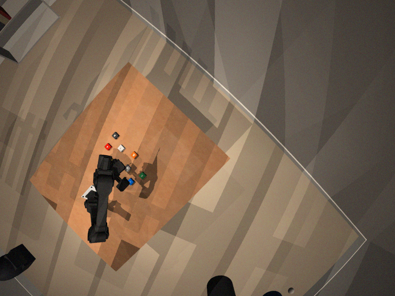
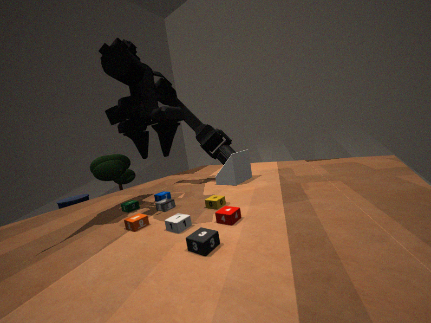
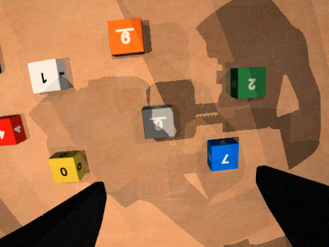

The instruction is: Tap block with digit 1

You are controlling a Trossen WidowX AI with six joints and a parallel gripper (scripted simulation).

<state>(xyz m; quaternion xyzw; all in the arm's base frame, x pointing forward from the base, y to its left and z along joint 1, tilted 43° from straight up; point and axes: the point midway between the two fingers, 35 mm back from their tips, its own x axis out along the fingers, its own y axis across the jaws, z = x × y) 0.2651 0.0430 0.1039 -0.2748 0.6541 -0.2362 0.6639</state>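
The white block [image 1: 121, 148] [image 2: 178, 222] [image 3: 46, 76] shows a black digit 1. It sits flat on the table [image 1: 178, 143] [image 2: 330, 260], at the upper left in the wrist view. My gripper [image 2: 155, 157] [image 3: 181, 182] is open and empty, pointing down high above the table. In the wrist view the white block lies beyond the left fingertip, outside the span between the tips. In the top view the arm hides the fingers.
Around the white block are a red 4 [image 2: 227, 215] [image 3: 8, 131], black 3 [image 2: 203, 241], yellow 0 [image 2: 215, 202] [image 3: 65, 168], orange block [image 2: 136, 222] [image 3: 125, 35] and grey block [image 2: 165, 205] [image 3: 158, 122]. Green 2 [image 2: 130, 206] [image 3: 251, 82] and blue 7 [image 2: 162, 196] [image 3: 222, 156] sit farther off.
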